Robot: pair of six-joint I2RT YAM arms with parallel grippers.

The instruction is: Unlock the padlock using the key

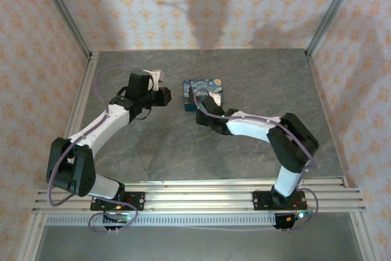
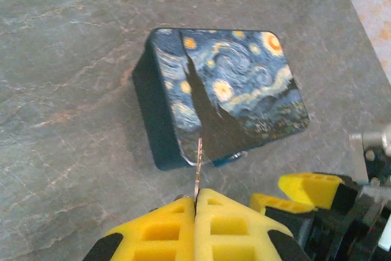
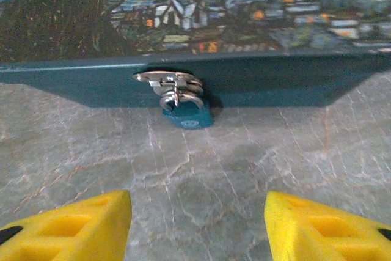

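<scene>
Padlock [image 3: 188,116] hangs from the metal hasp [image 3: 168,79] on the side wall of the tin [image 3: 263,80], with its body low against the grey table [image 3: 201,163]. Note that the right gripper [image 3: 198,221] faces it with fingers spread wide, clear of contact. Your left gripper [image 2: 195,212] is pressed together on the key [image 2: 198,163], whose blade points toward the tin.

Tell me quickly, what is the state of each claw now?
Left claw: closed, holding the key.
Right claw: open, holding nothing.
</scene>
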